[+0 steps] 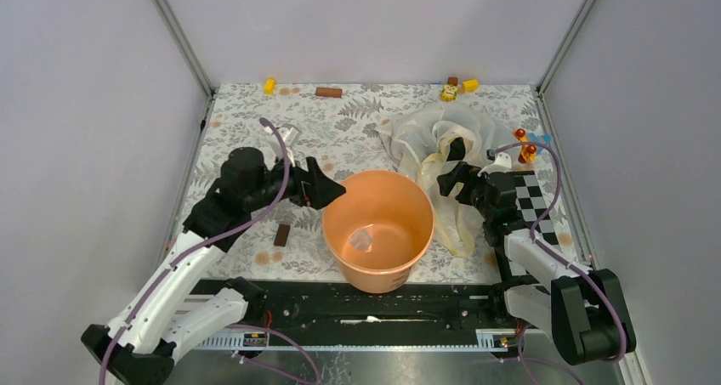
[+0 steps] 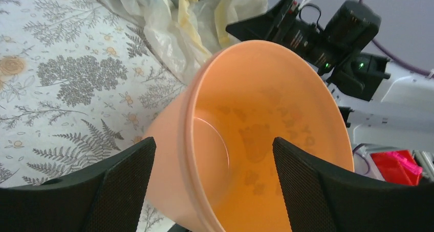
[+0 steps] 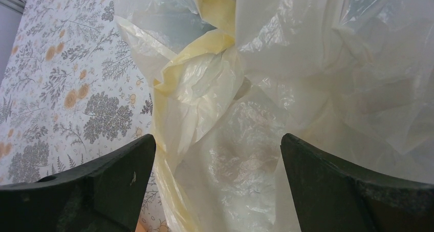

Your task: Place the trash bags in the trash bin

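The peach-orange trash bin stands upright at the near middle of the table, and it fills the left wrist view. My left gripper is open at the bin's left rim. The rim runs between its fingers and nothing is held. My right gripper is open and empty, right over the cream-white translucent bag beside the bin's right side. The black trash bag does not show in any view.
A small brown block lies left of the bin. Small toys lie along the far edge and at the right. A checkerboard card lies under the right arm. Frame posts and walls close in the table.
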You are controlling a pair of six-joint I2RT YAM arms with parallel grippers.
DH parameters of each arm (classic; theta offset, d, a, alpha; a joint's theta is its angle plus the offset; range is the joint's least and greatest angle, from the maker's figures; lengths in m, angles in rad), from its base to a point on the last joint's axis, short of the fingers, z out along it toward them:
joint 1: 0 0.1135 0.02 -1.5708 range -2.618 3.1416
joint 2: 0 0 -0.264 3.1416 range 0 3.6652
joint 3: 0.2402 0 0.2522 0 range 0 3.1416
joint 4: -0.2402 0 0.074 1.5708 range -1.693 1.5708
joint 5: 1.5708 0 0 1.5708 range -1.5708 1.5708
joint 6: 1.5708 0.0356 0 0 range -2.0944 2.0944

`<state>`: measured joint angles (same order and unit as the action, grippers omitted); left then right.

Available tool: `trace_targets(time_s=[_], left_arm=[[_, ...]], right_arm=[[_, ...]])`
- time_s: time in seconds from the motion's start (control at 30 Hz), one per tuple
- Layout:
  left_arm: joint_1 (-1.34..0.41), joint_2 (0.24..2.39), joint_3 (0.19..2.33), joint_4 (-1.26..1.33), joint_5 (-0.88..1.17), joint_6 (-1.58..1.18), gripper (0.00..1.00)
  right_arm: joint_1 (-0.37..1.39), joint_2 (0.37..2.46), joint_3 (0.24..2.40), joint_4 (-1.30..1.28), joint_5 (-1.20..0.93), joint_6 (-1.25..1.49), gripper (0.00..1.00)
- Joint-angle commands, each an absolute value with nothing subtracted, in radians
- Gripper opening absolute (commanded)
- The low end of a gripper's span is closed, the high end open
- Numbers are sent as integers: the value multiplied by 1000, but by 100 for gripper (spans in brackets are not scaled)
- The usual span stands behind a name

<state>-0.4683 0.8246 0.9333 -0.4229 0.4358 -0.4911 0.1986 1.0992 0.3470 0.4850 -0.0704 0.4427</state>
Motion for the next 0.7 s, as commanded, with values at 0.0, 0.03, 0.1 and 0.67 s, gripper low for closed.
trace_targets(time_s=[0.0, 0.03, 0.1, 0.67], left_arm=[[-597, 851, 1006, -491, 243, -419, 84], [-624, 858, 1009, -495, 207, -419, 82], [-672, 882, 1019, -506, 134, -413, 78], [-842, 1137, 1209, -653, -307, -265, 15]], right_arm=[[206, 1115, 398, 545, -74, 436, 100], [206, 1119, 400, 545, -74, 437, 100], [206, 1124, 402, 545, -75, 438, 100], [206, 1132, 408, 542, -66, 437, 100]])
